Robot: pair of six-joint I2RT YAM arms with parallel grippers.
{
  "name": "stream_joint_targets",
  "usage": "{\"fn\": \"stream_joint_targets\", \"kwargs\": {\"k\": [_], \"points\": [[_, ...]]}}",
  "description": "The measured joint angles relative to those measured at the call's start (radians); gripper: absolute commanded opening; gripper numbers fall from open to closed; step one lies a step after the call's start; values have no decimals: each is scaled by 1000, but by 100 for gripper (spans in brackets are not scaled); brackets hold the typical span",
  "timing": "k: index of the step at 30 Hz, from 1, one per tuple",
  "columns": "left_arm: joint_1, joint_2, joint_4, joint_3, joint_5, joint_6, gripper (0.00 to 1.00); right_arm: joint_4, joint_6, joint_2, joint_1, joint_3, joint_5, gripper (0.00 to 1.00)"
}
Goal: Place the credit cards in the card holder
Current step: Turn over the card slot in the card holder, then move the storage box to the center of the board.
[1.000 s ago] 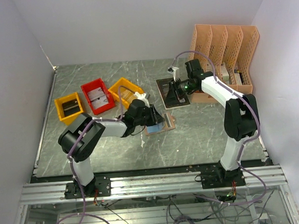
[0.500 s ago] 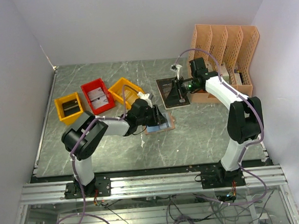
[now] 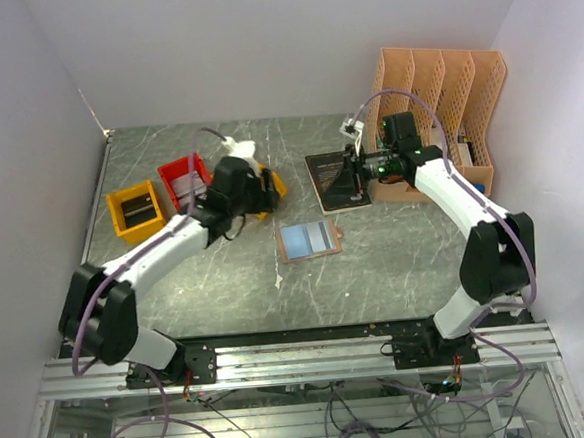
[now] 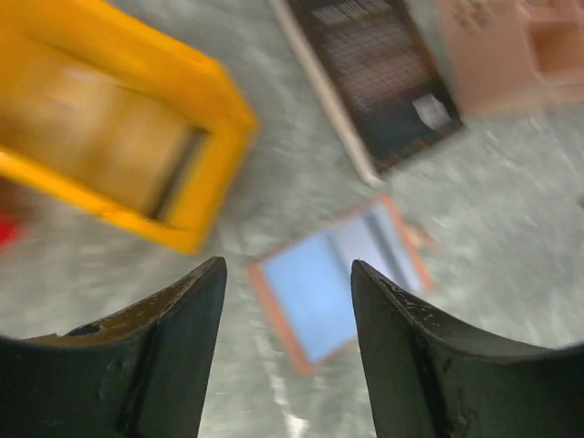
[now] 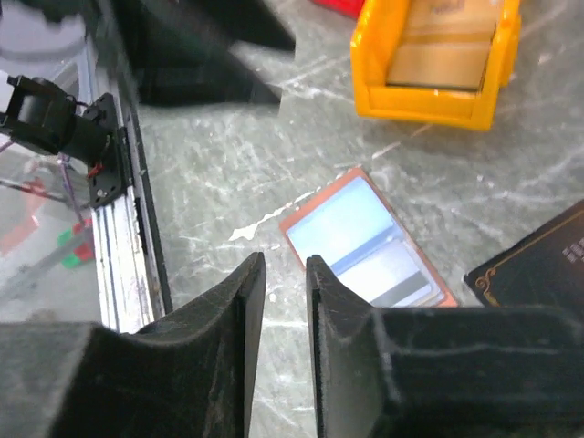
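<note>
The tan-pink card holder (image 3: 337, 242) lies open on the table's middle. A light blue card (image 3: 296, 241) and a grey-silver card (image 3: 321, 237) lie on it side by side. My left gripper (image 3: 268, 187) hovers open and empty over the yellow bin, up-left of the holder. Its wrist view shows the holder (image 4: 274, 315) with the blue card (image 4: 315, 297) and grey card (image 4: 374, 246) below the gripper (image 4: 287, 265). My right gripper (image 3: 345, 175) hangs over the black book, nearly shut and empty (image 5: 285, 260). It looks down at the holder (image 5: 440, 292), blue card (image 5: 342, 224) and grey card (image 5: 388, 274). Tan-gold cards show in the yellow bin.
A black book (image 3: 334, 181) lies right of centre. The peach slotted file rack (image 3: 439, 98) stands at the back right. Two yellow bins (image 3: 134, 210) (image 3: 269, 180) and a red bin (image 3: 189, 186) sit at the left. The near table rail (image 5: 109, 182) shows in the right wrist view.
My left gripper has left the card holder and swung up-left to over the yellow bin, leaving the blue card on the holder. My right arm has shifted slightly right.
</note>
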Motion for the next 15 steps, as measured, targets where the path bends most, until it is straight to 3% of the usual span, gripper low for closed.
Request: {"fn": "stream_joint_targets", "kwargs": {"k": [1, 3, 6, 9, 13, 15], "points": [[34, -32, -57, 21, -42, 25, 77, 21, -1, -28, 0, -18, -8, 65], [103, -81, -147, 59, -126, 79, 79, 81, -7, -86, 0, -65, -20, 95], [218, -106, -255, 106, -246, 150, 78, 193, -28, -151, 0, -161, -60, 100], [344, -85, -326, 130, -301, 198, 73, 157, -104, -109, 0, -157, -123, 100], [580, -29, -367, 133, -288, 216, 47, 89, -194, -43, 0, -126, -145, 100], [673, 5, -379, 144, -253, 208, 43, 94, -203, -60, 1, -144, -146, 100]]}}
